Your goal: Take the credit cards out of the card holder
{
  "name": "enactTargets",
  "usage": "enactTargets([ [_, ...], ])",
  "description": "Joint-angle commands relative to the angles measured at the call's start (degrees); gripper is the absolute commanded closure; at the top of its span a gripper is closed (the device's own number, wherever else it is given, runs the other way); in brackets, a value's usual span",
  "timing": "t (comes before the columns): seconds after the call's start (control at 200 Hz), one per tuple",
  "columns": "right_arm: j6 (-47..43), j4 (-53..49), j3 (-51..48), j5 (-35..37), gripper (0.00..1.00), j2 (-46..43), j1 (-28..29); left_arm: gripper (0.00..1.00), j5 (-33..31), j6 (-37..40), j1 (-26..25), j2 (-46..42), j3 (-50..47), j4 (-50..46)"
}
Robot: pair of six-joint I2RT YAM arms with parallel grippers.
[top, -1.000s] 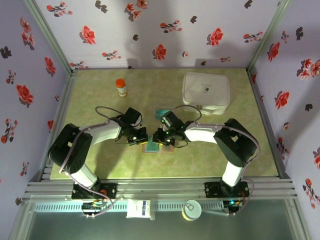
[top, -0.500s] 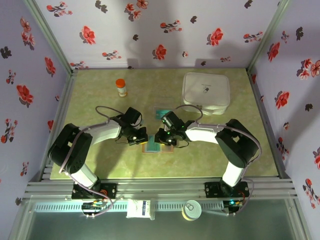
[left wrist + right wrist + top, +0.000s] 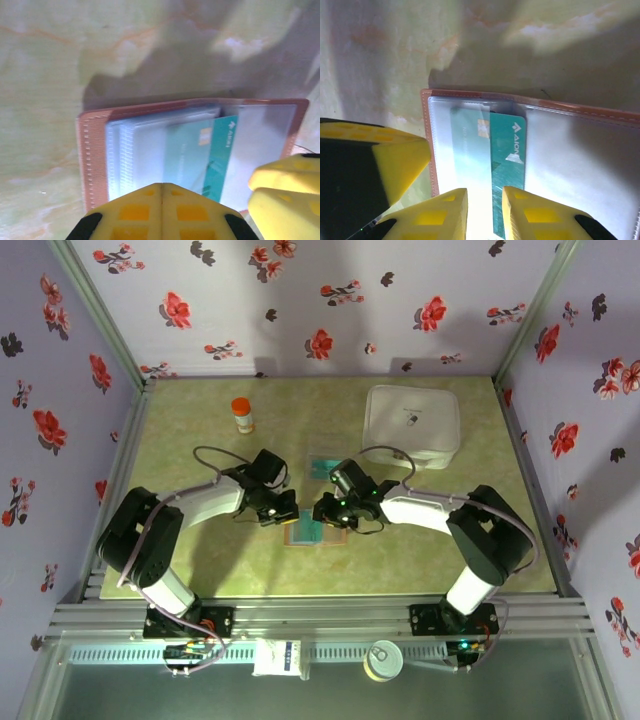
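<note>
Left gripper (image 3: pixel 161 192): the yellow fingers are pressed together with nothing between them. The tip is set over the card holder (image 3: pixel 150 145), at its left end in the top view.
Right gripper (image 3: pixel 484 202): the fingers are held a narrow gap apart and nothing is pinched. The tips are placed over the lower end of the dark teal card (image 3: pixel 508 160); whether it is touched cannot be told. The two grippers are seen just beside each other.
Table (image 3: pixel 300 410): a green marbled top, walled by flowered panels.
White container (image 3: pixel 412 425): a square lidded box, set at the far right, well apart from the grippers.
Card holder: laid open and flat near the table's front centre, between the two grippers. A reddish-brown rim is seen around clear sleeves.
Bottle (image 3: pixel 242 415): small, orange-capped, stood upright at the far left.
Flat pale piece (image 3: pixel 322 464): laid just beyond the grippers; what it is cannot be told.
Credit cards (image 3: pixel 220 155): both are lodged in the holder. The dark teal card is tilted and partly drawn out of its sleeve; a paler teal card (image 3: pixel 470 145) is kept inside the sleeve beside it.
</note>
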Motion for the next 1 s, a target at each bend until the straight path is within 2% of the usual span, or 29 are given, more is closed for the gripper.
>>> enactTargets([
  [0.0, -0.04, -0.47, -1.37, 0.25, 0.74, -0.79, -0.57, 1.0, -0.49, 1.58, -1.33, 0.5, 2.16, -2.23],
  [0.595, 0.95, 3.7, -2.43, -3.61, 0.72, 4.62, -1.11, 1.0, -2.82, 2.52, -1.7, 5.19, 0.18, -2.1],
  [0.995, 3.72, 10.74, -4.62, -6.55, 0.8, 2.58, -1.59, 1.0, -2.74, 2.37, -1.7, 5.23, 0.68, -2.44],
])
